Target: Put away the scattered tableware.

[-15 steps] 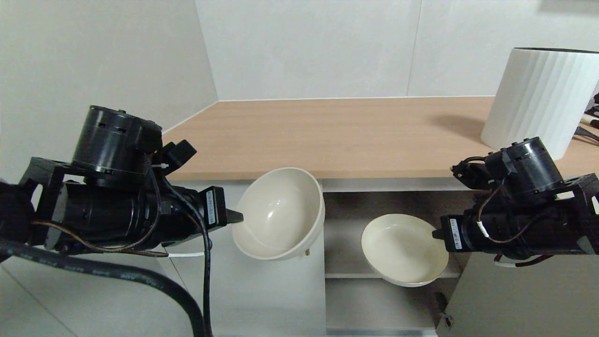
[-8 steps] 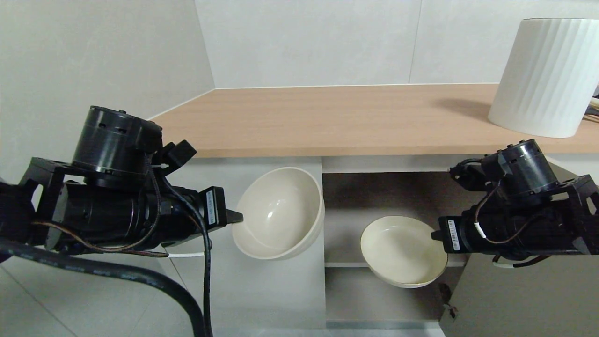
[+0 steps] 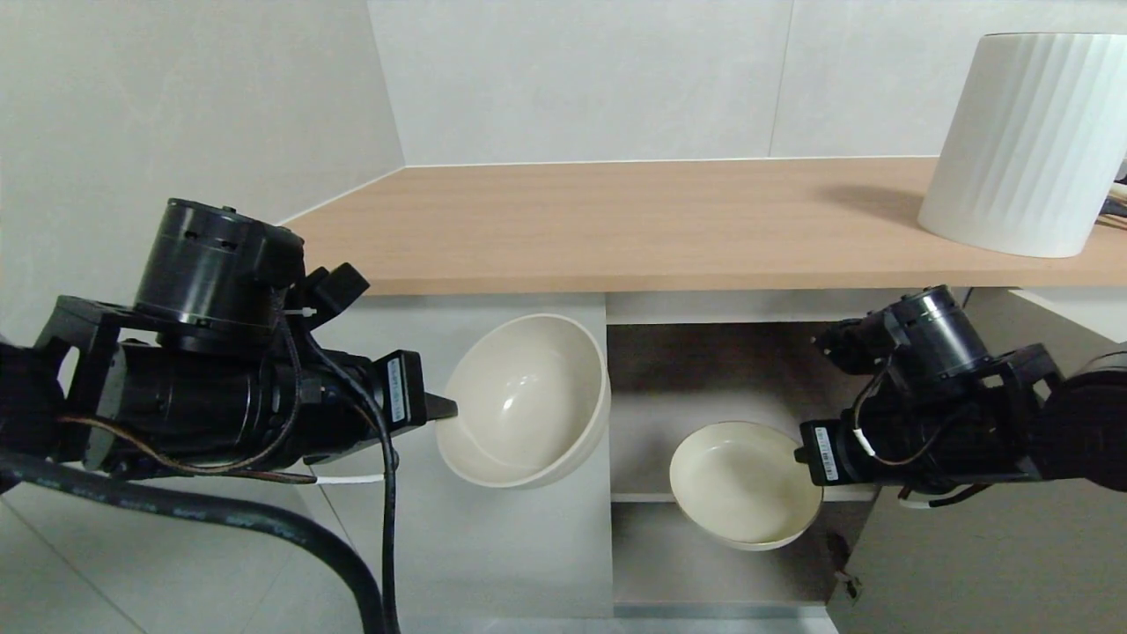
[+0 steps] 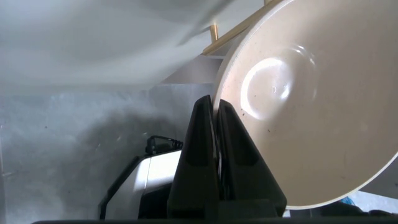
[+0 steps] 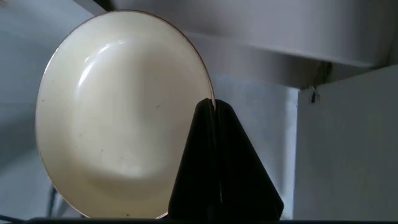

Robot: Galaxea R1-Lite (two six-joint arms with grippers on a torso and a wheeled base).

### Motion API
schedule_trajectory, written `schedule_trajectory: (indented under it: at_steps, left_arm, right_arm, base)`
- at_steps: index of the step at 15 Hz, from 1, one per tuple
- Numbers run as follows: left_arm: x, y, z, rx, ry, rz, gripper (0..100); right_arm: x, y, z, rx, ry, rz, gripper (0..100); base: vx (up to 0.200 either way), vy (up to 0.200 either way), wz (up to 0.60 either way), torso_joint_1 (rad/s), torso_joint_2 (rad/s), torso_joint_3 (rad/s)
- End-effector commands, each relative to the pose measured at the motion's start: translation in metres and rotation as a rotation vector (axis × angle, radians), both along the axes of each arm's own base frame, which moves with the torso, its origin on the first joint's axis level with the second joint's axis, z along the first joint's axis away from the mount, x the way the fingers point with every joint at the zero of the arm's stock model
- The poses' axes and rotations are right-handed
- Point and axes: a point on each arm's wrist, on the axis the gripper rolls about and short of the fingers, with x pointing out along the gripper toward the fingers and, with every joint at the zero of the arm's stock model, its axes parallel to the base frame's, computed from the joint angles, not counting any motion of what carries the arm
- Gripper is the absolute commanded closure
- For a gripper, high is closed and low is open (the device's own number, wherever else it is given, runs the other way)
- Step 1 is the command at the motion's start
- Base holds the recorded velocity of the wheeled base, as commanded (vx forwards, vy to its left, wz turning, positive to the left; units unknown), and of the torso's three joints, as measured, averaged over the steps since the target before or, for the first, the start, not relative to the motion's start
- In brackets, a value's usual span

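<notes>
My left gripper (image 3: 447, 410) is shut on the rim of a deep cream bowl (image 3: 526, 401), held tilted in front of the closed cabinet door below the wooden counter. The left wrist view shows its fingers (image 4: 211, 134) pinching that bowl (image 4: 311, 99) at the edge. At the open cabinet compartment, my right gripper (image 3: 803, 454) is shut on the rim of a shallower cream bowl (image 3: 744, 482), which hangs level with the shelf edge. In the right wrist view the same bowl (image 5: 118, 112) is clamped by the fingers (image 5: 214, 124).
A wooden counter (image 3: 634, 224) runs across above the cabinet. A tall white ribbed container (image 3: 1026, 141) stands on it at the right. The open compartment has a white shelf (image 3: 643, 458), and its door (image 3: 968, 563) stands open at the right.
The head camera shifted early on. Since then my right arm has moved down and left, carrying the shallow bowl closer to the cabinet shelf. The left arm and its bowl stayed put.
</notes>
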Motion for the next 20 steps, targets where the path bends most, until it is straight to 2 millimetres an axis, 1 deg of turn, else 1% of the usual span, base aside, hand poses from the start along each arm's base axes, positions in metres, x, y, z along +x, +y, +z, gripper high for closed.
schedule_trajectory:
  at_steps: [1,3,4,6,8,10,11,12,14,16,17,20]
  left_arm:
    - [0.0,0.0,0.0,0.0,0.0,0.001,100]
    - [0.0,0.0,0.0,0.0,0.0,0.001,100]
    - [0.0,0.0,0.0,0.0,0.0,0.001,100]
    - [0.0,0.0,0.0,0.0,0.001,0.001,100]
    - [0.0,0.0,0.0,0.0,0.001,0.001,100]
    - [0.0,0.0,-0.001,0.001,0.003,0.001,100]
    - [0.0,0.0,0.0,0.001,0.001,0.0,100]
    - [0.0,0.0,-0.001,0.002,0.002,0.0,100]
    - [0.0,0.0,-0.001,0.002,0.002,0.0,100]
    - [0.0,0.0,-0.001,0.002,0.002,0.0,100]
    - [0.001,0.0,-0.001,0.003,0.004,0.0,100]
    - [0.0,0.0,-0.001,0.002,0.005,-0.002,100]
  right_arm:
    - [0.016,0.008,-0.033,-0.054,0.089,0.006,100]
    - [0.028,0.014,-0.053,-0.057,0.101,0.001,100]
    - [0.039,0.018,-0.068,-0.048,0.084,-0.009,100]
    - [0.055,0.017,-0.091,-0.03,0.083,-0.052,100]
    - [0.079,0.011,-0.114,0.02,0.056,-0.131,100]
    - [0.097,0.003,-0.131,0.043,0.023,-0.222,100]
    - [0.099,0.003,-0.132,0.045,0.019,-0.229,100]
    - [0.11,-0.003,-0.142,0.037,0.01,-0.273,100]
    - [0.121,-0.003,-0.152,0.029,0.003,-0.326,100]
    - [0.128,-0.003,-0.158,0.023,-0.005,-0.363,100]
    - [0.131,-0.007,-0.162,0.016,-0.006,-0.381,100]
    - [0.142,-0.012,-0.168,0.001,-0.024,-0.417,100]
  base:
    - [0.0,0.0,0.0,0.0,0.0,0.0]
    - [0.0,0.0,0.0,0.0,0.0,0.0]
    - [0.0,0.0,0.0,0.0,0.0,0.0]
    - [0.0,0.0,0.0,0.0,0.0,0.0]
    - [0.0,0.0,0.0,0.0,0.0,0.0]
    - [0.0,0.0,0.0,0.0,0.0,0.0]
    - [0.0,0.0,0.0,0.0,0.0,0.0]
    - [0.0,0.0,0.0,0.0,0.0,0.0]
    - [0.0,0.0,0.0,0.0,0.0,0.0]
    - [0.0,0.0,0.0,0.0,0.0,0.0]
    - [0.0,0.0,0.0,0.0,0.0,0.0]
    - [0.0,0.0,0.0,0.0,0.0,0.0]
